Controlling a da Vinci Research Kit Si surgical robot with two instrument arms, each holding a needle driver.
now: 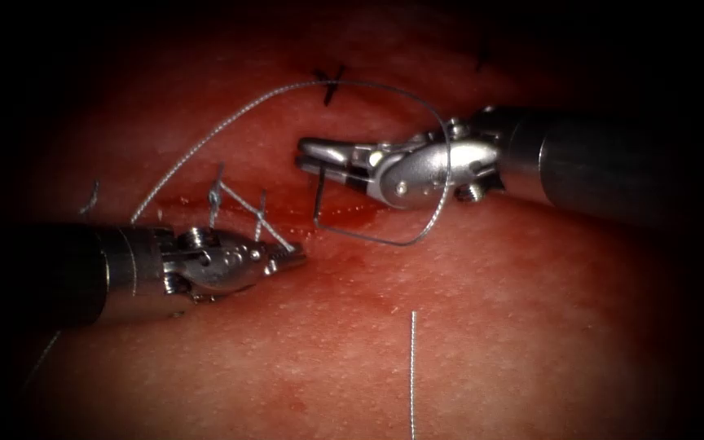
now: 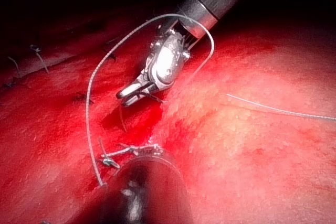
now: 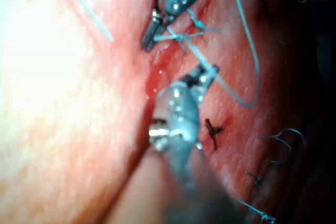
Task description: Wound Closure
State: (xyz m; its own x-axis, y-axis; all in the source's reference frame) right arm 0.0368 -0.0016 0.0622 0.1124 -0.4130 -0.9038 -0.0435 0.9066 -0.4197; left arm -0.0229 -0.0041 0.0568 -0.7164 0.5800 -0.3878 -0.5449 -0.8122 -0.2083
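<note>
My right tool (image 1: 313,157) comes in from the right and is shut on the dark curved needle (image 1: 360,235) near one end. The needle hangs below the jaws, just over the cut (image 1: 344,210), out of the tissue (image 1: 490,326). The thread (image 1: 230,116) runs from its tail over the right tool's wrist, arcs far back, then drops left to the tissue. My left tool (image 1: 291,259) is shut on the short thread tail (image 1: 258,218) coming from a knotted stitch (image 1: 217,194). The right tool (image 2: 128,94) and thread loop (image 2: 94,82) also appear in the left wrist view.
A loose cut piece of thread (image 1: 412,375) lies on the near tissue. Dark older stitches (image 1: 332,83) sit at the back, another (image 1: 91,195) at the far left. Red fluid (image 1: 352,208) wets the cut.
</note>
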